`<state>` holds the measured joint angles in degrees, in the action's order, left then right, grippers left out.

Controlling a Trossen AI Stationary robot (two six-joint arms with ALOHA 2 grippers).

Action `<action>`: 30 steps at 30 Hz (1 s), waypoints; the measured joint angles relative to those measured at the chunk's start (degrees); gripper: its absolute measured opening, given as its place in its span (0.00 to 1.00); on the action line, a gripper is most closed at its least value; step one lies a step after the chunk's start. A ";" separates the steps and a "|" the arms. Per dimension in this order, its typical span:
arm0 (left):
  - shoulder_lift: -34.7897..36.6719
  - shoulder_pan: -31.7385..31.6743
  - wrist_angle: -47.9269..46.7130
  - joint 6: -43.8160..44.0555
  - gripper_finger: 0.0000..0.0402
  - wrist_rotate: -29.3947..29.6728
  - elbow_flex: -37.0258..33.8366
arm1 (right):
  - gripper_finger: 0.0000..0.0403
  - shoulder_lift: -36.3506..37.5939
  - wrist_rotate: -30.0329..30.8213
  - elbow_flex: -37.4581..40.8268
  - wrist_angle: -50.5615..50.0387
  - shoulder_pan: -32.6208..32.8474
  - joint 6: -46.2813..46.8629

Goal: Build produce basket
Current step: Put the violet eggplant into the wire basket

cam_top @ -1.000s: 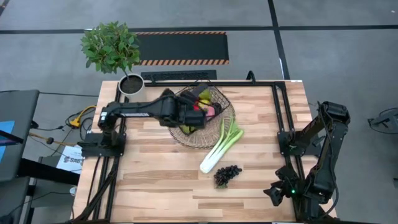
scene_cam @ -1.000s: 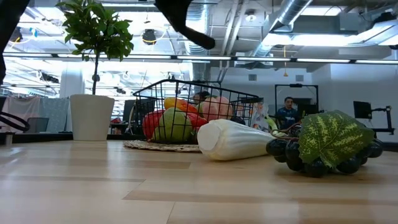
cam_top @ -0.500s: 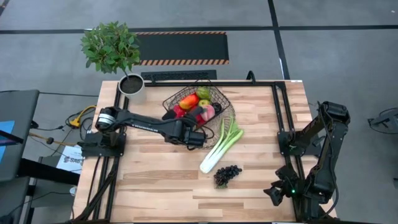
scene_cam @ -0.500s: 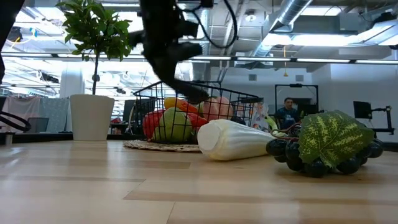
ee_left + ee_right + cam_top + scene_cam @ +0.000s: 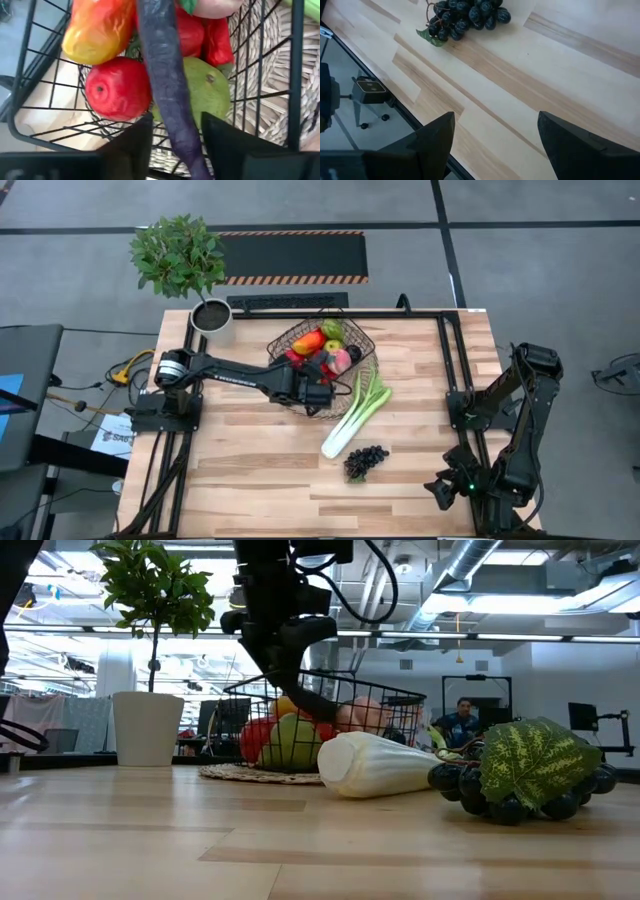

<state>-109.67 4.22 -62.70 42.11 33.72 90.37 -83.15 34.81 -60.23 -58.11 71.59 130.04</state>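
Note:
The dark wire basket [image 5: 300, 340] stands on a round wicker tray at the table's far middle, filled with produce: a red apple [image 5: 117, 87], a green apple [image 5: 212, 92] and an orange-yellow pepper [image 5: 100, 30]. My left gripper [image 5: 177, 122] hangs at the basket's near side, open. A long purple aubergine [image 5: 162, 65] lies over the fruit, with its near end between the fingers. A leek [image 5: 355, 415] and dark grapes [image 5: 366, 460] lie on the table. My right gripper [image 5: 495, 120] waits open at the near right corner. My left gripper comes slanting down from the near side, its fingers [image 5: 135, 140] standing along either side of the aubergine's near end [image 5: 187, 140]. A gap shows beside one finger; whether the other touches it I cannot tell. The aubergine rests on the fruit inside the basket.
A potted plant [image 5: 211, 315] stands at the far left corner. The leek's white end [image 5: 370, 765] lies just in front of the basket, with the grapes [image 5: 520, 775] nearer the front. Bare wood stretches across the table's near half and right side.
My left gripper has come down from above the basket to its near side, tipping more steeply. The aubergine came down with it and now lies on the fruit.

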 joint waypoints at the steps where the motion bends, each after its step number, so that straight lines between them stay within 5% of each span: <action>1: 0.00 -0.10 -0.03 -0.43 0.41 0.15 0.00 | 0.76 0.00 0.00 0.00 0.00 0.00 0.00; 7: 0.35 -0.20 -2.34 -3.35 0.61 1.04 0.99 | 0.76 0.00 -0.02 0.00 -0.19 0.01 0.00; 16: 4.61 -0.20 -4.55 -3.98 0.66 5.77 9.75 | 0.76 0.00 -0.15 0.01 0.21 0.02 0.00; 19: 7.75 0.29 2.62 -6.22 0.66 0.24 10.61 | 0.76 0.00 -0.15 0.02 0.49 0.02 -0.02; 23: 8.67 3.95 17.45 -11.90 0.66 -14.11 10.72 | 0.76 0.00 -0.15 0.02 0.64 0.02 -0.07; 25: 7.74 6.91 21.73 -12.86 0.66 -15.63 10.67 | 0.76 0.00 -0.15 0.02 0.80 0.02 -0.09; 27: 6.07 9.85 24.01 -13.48 0.66 -13.23 10.76 | 0.76 0.00 -0.15 0.02 1.19 0.02 -0.23; 30: 4.66 13.39 17.39 -6.47 0.66 -0.24 10.47 | 0.76 0.00 -0.15 0.02 2.37 0.01 -1.48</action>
<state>-105.01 17.60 -45.31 35.64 33.47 100.84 -83.15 34.65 -60.20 -55.74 71.61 128.56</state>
